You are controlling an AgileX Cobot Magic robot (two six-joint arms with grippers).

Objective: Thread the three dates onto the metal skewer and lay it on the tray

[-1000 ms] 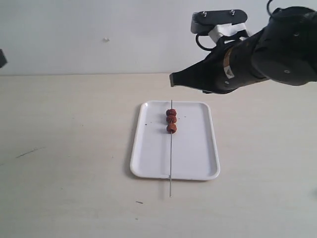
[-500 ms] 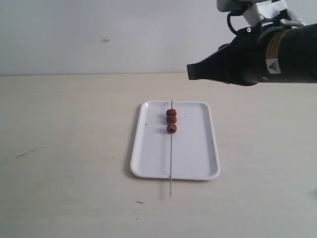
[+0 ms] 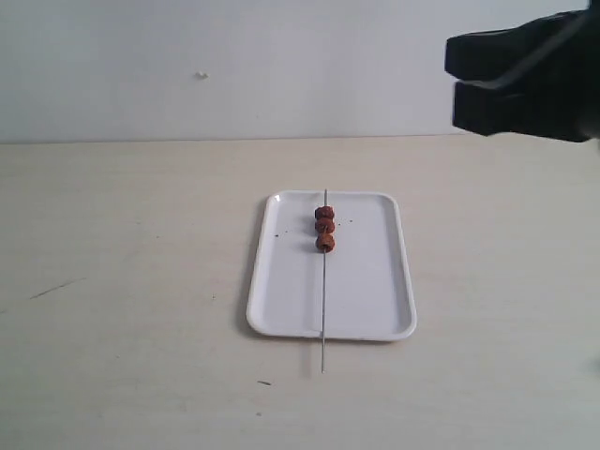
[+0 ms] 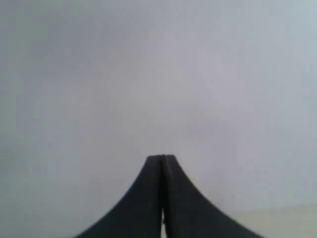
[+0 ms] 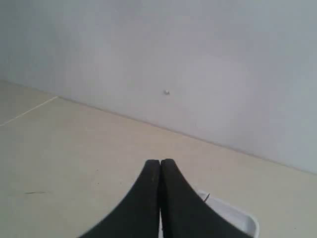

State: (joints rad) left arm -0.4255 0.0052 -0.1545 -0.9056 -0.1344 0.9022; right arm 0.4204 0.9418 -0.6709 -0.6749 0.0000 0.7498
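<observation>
Lying along the tray (image 3: 375, 281), the metal skewer (image 3: 323, 291) carries all three dates (image 3: 324, 227); the task looks complete.
Its long axis runs with the tray's long side, far rim to near rim in the exterior view. The dates sit touching in a row toward the far end, and the bare near end pokes past the near rim over the bench (image 3: 141, 281). Which end is the tip I cannot tell. By my judgement the next move only calls for parking the arms clear. The right hand (image 5: 160, 162), fingers pressed together and empty, hangs high, well apart from the tray. The left hand (image 4: 162, 157) is likewise closed on nothing, facing a blank wall (image 4: 158, 74).
</observation>
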